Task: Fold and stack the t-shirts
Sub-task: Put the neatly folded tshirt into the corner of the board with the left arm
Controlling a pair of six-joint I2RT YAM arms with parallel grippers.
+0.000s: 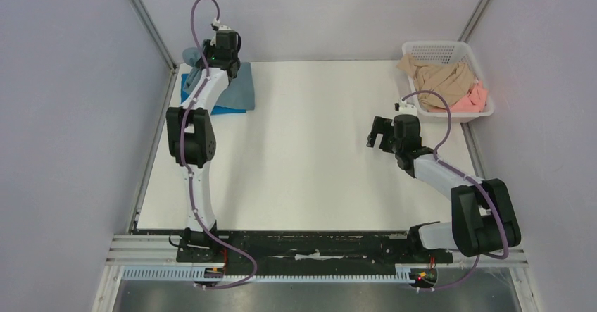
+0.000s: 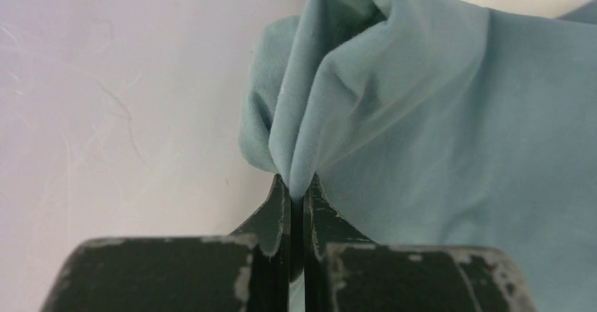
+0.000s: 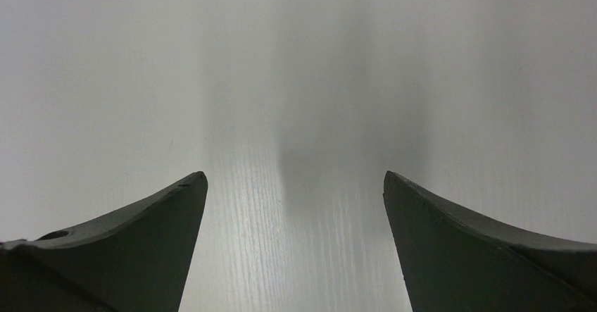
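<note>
A dusty grey-blue t-shirt [image 1: 238, 89] lies folded at the far left corner of the table, on top of a bright blue t-shirt [image 1: 227, 109] whose edge shows beneath it. My left gripper [image 1: 211, 57] is over that pile, shut on a pinch of the grey-blue t-shirt [image 2: 422, 115]; in the left wrist view the gripper [image 2: 297, 189] holds a fold of cloth between its tips. A tan t-shirt [image 1: 442, 78] and a pink t-shirt [image 1: 473, 99] lie crumpled in a white basket [image 1: 414, 47]. My right gripper [image 1: 379, 134] is open and empty over bare table [image 3: 296, 178].
The white table [image 1: 317, 150] has raised metal rails along its left and right edges. Pale walls close in on both sides. The basket stands at the far right corner.
</note>
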